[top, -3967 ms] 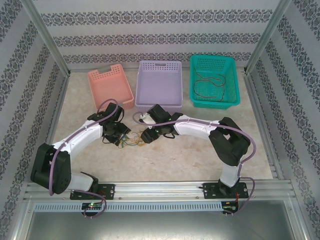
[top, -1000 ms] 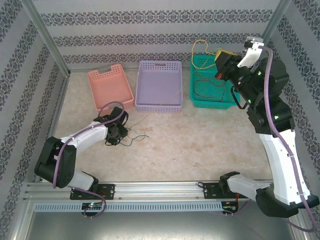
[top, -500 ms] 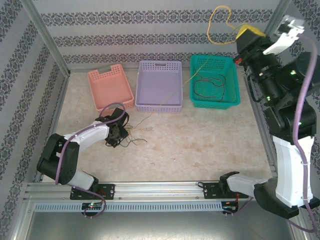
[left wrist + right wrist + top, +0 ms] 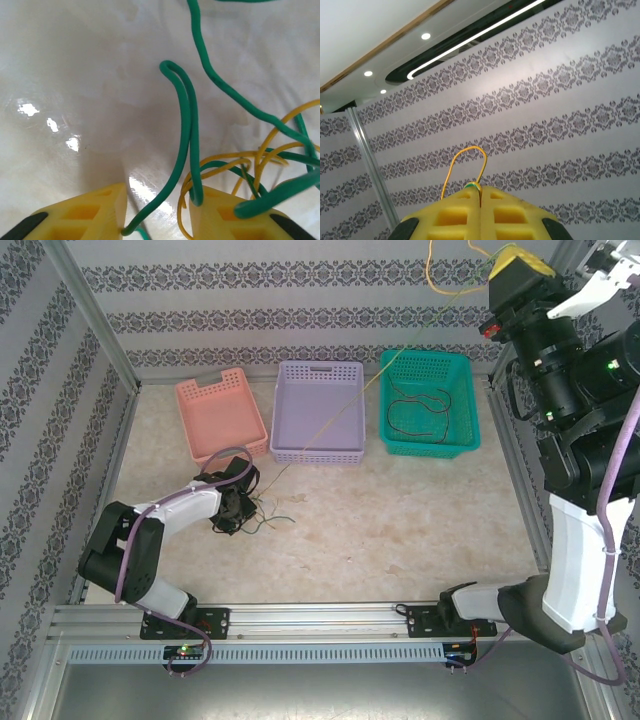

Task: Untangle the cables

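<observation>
At right gripper: I'm clenching yellow cable, high up.
Left gripper: gaping, straddling green cable.
Tangle: lying on table beside it.
Handling: light, limp, slippery; I'm favouring free ends.

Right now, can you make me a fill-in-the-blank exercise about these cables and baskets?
The right pincer, up high, is shut on a ____ cable.
The dark cable lies in the teal basket, at the ____ end of the row.
The folded cable in front of the left pincer is ____.
Missing words: yellow; right; green.
</observation>
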Robot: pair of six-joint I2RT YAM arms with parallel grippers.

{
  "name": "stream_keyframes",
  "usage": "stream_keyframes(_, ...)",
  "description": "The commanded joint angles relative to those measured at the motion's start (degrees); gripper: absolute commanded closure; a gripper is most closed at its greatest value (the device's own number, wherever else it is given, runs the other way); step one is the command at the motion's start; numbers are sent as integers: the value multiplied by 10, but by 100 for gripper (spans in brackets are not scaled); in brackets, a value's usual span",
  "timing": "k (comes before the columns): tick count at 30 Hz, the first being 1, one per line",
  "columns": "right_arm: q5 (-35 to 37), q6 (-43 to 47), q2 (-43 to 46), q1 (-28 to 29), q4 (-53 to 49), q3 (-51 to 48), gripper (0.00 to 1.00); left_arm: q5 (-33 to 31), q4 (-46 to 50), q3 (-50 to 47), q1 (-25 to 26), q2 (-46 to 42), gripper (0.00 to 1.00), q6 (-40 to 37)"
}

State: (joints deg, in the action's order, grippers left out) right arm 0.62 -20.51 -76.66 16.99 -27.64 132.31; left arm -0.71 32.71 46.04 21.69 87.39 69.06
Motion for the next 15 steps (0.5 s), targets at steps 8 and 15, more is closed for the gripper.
stream_keyframes(8,46,43,-39,-23,45,146,100,-23,12,13,-4,22,59,8)
stream_keyframes(15,44,36,-26,-28,50,110,100,-22,13,17,-15,21,62,8)
